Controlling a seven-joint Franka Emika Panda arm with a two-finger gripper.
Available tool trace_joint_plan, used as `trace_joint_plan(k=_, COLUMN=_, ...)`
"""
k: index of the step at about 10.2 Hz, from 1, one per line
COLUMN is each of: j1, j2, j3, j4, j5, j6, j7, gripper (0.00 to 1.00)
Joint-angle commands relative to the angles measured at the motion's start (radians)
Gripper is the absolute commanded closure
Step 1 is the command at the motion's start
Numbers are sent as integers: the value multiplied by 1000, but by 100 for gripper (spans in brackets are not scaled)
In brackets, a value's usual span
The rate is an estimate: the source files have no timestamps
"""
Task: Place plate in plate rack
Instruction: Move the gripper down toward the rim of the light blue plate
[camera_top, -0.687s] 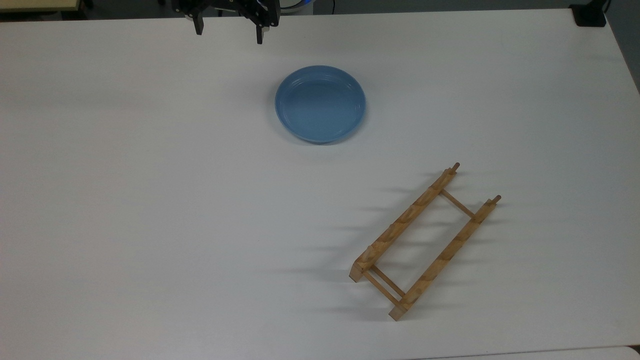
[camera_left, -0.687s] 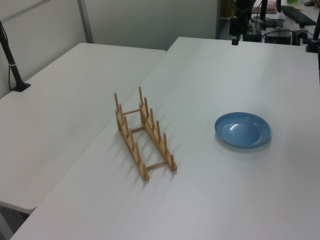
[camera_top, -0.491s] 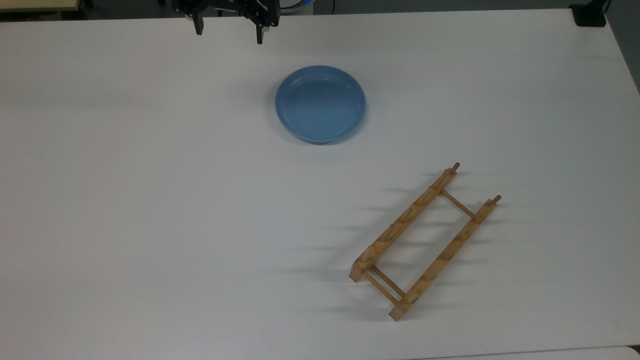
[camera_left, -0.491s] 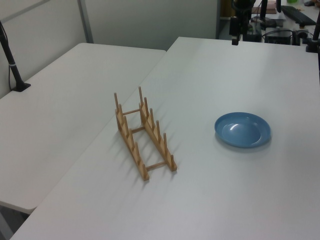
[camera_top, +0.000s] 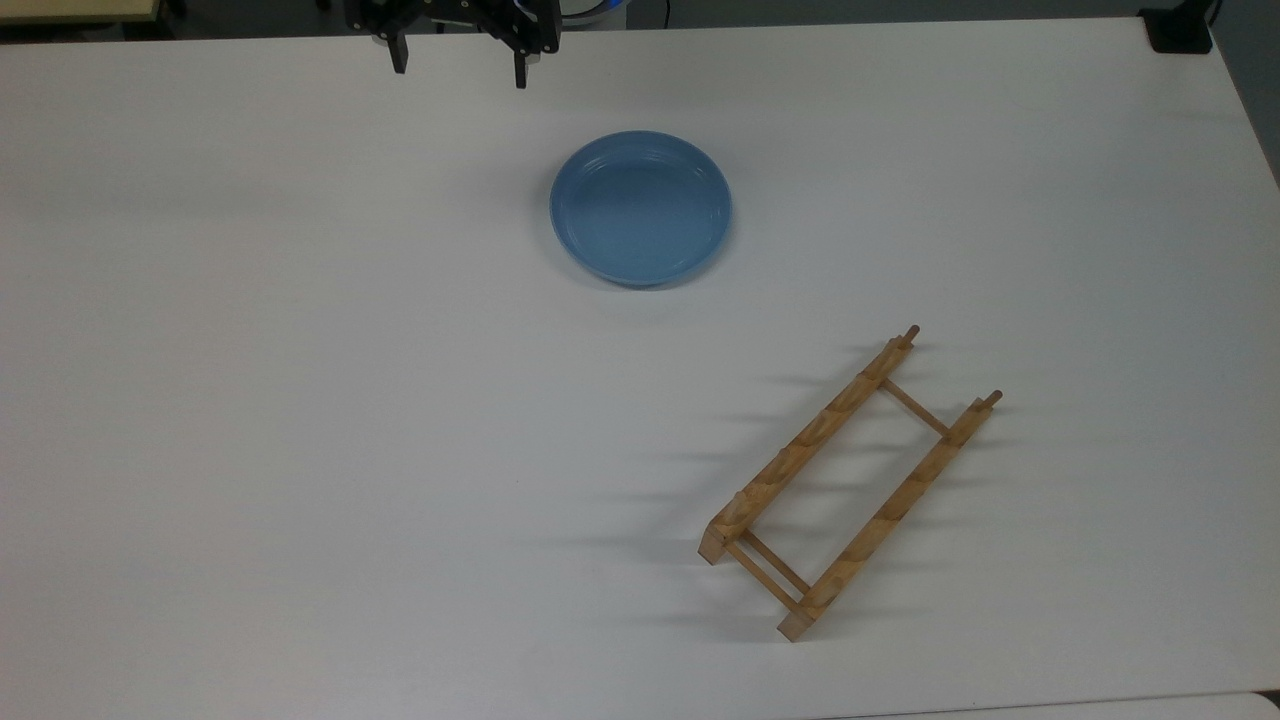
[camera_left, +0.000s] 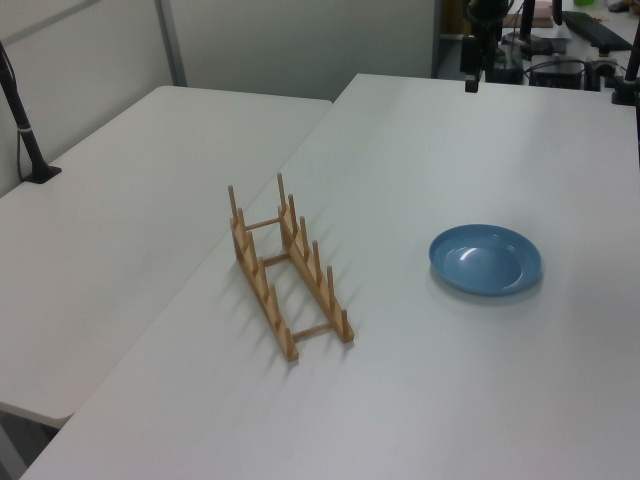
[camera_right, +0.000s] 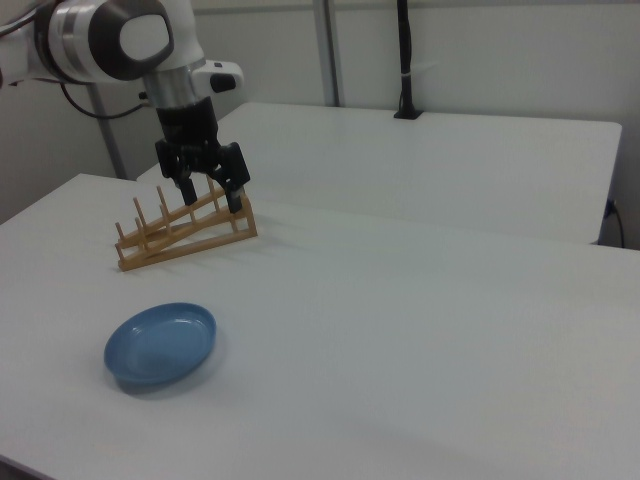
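The light-blue plate (camera_top: 641, 208) lies flat on the white table, also seen in the left view (camera_left: 486, 259) and the right view (camera_right: 161, 345). The wooden plate rack (camera_top: 850, 482) stands apart from it with nothing in it, toward the top view's lower right (camera_left: 288, 266) (camera_right: 185, 230). My gripper (camera_top: 458, 67) hangs open above the table's far edge in the top view, up and left of the plate, with nothing between its fingers (camera_right: 211, 193). It touches neither the plate nor the rack.
A second white table (camera_left: 120, 190) adjoins this one on the left view's left, with a black post (camera_left: 22, 120) clamped to it. A black clamp (camera_top: 1180, 28) sits at the top view's upper right corner. Cables and equipment (camera_left: 560, 45) lie behind the arm's base.
The left finger shifted very slightly in the top view. The plate and rack have not moved.
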Motion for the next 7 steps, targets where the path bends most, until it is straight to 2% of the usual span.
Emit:
trace_joint_plan(k=1, j1=1, j2=-3, j3=-1, j4=-117, j5=14, j6=69, j7=-185, gripper=0)
trace_joint_plan(k=2, j1=-1, j2=18, j3=-1, j4=-163, j5=14, j6=114, j7=-283, gripper=0)
trace_joint_plan(k=4, j1=2, j2=140, j3=0, j4=-179, j5=7, j6=166, j7=-437, gripper=0)
trace_joint_plan(k=5, j1=7, j2=199, j3=2, j4=-182, j5=3, j6=214, j7=-448, gripper=5)
trace_joint_plan(k=7, j1=27, j2=262, j3=11, j4=-208, j5=-38, j6=240, j7=-446, gripper=22)
